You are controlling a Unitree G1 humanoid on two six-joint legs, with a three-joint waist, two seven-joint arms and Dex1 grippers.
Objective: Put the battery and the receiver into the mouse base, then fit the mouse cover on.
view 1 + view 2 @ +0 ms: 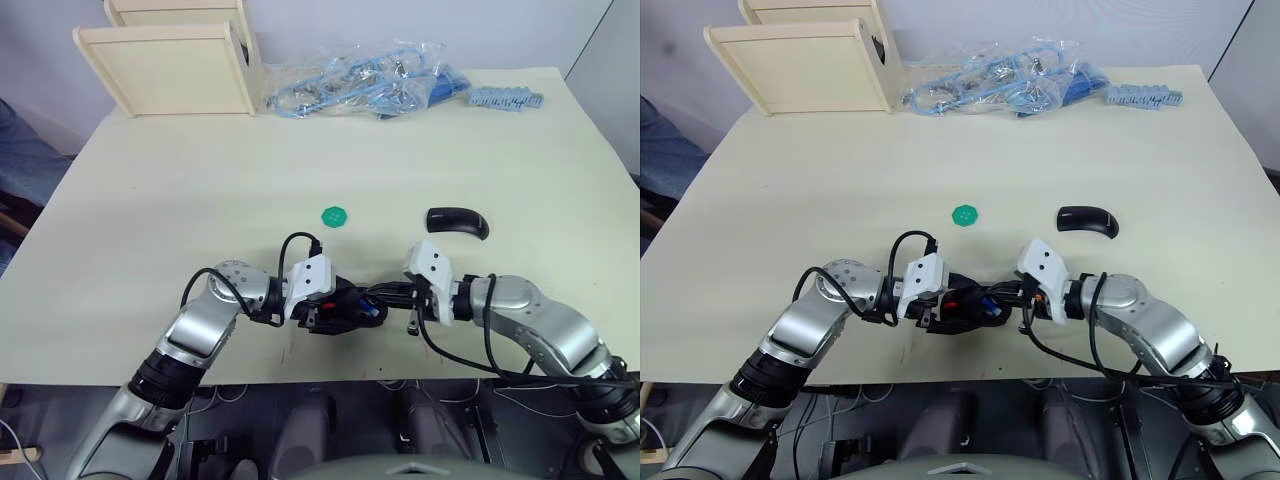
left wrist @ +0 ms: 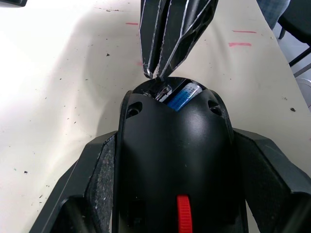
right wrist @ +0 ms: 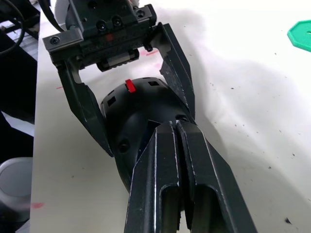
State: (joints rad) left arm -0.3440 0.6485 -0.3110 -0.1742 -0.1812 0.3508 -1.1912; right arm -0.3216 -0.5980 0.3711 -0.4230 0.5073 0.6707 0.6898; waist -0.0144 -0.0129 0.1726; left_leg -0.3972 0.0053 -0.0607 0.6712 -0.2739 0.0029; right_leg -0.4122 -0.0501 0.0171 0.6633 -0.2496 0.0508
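The left gripper (image 3: 127,92) clamps the black oval mouse base (image 2: 175,160) with its red scroll wheel between its two black fingers, one on each flank, just above the near edge of the pale cream table (image 1: 200,190). The small blue cylinder of a battery (image 2: 183,96) already lies in the open bay at the rear of the base, one end tilted up rather than flat. The right gripper (image 2: 154,75) has its two fingers pressed together, nothing visibly between them, with the tips at the bay's rim beside the battery — whether a receiver is pinched there is too small to tell. The step in hand looks like seating the battery, so the sound way is a short, gentle push down with those closed tips on the raised end, while the left grip stays firm and level so the base does not roll. Too much force or an off-centre push could pop the battery out or twist the base in the grip. The smooth glossy black mouse cover (image 1: 457,221) lies well apart on the table, beyond the right arm, near a small green disc (image 1: 334,215) — untouched for now.
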